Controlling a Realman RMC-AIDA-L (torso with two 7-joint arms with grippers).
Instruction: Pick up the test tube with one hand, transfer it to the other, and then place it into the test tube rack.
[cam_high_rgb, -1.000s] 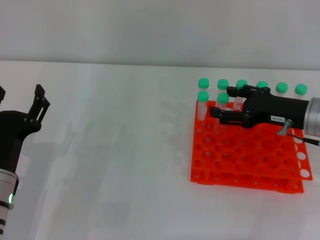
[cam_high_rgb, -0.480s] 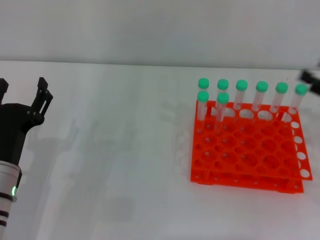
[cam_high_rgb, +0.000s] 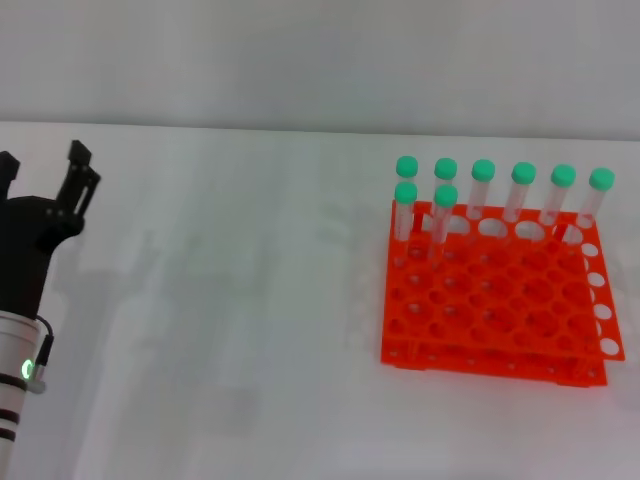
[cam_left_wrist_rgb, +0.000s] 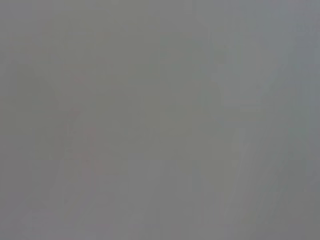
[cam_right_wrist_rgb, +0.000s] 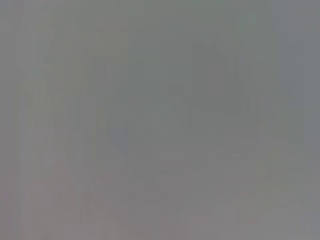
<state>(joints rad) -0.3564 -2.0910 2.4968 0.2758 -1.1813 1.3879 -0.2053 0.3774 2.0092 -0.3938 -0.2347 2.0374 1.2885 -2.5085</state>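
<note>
1. Now right gripper had left view; eight tubes stood in test tube rack (cam_high_rgb: 495, 300), newest test tube (cam_high_rgb: 444, 215) second row.
2. Left gripper (cam_high_rgb: 40, 180) idle, far-left desk (cam_high_rgb: 230, 300), jaws apart, empty; task looked finished.

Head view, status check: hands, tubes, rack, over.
Left hand open, empty, at the table's left edge. Right hand out of view. Eight capped tubes upright in the rack. Nothing in the way.

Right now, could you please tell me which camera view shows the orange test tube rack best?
The head view: the test tube rack sits whole on the table's right side, with eight green-capped tubes standing in its far rows. The left wrist and right wrist views show only featureless grey, with nothing of the rack.
</note>
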